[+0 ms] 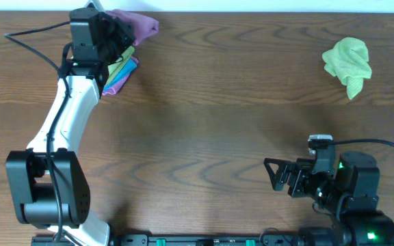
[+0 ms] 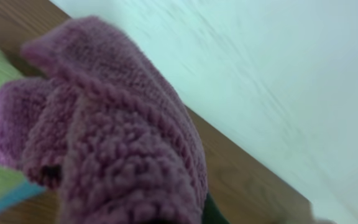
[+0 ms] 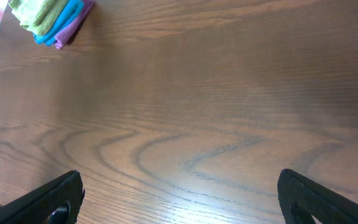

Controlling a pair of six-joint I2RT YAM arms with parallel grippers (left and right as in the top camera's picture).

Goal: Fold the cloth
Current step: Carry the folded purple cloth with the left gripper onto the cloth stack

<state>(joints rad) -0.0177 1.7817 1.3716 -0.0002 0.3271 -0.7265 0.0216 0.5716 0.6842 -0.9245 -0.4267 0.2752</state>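
— Where is the purple cloth (image 1: 141,26)?
— Way over at the far left corner of the surface (image 1: 217,116). It is all bunched up, right at the tip of the left hand (image 1: 122,31).
— Is the hand holding it?
— Yes. The fingers are squeezed together on it. The cloth sticks out past them, toward the far edge. From the left wrist camera it fills the lower left of the view, soft and fuzzy.
— What is that under the arm?
— A pile of folded cloths (image 1: 120,75), green, blue and purple, just beside the hand.
— And the right hand (image 1: 277,174)?
— Down at the near right, well apart from the purple cloth. Its fingers are spread wide with nothing in them. A crumpled light green cloth (image 1: 348,63) lies at the far right.
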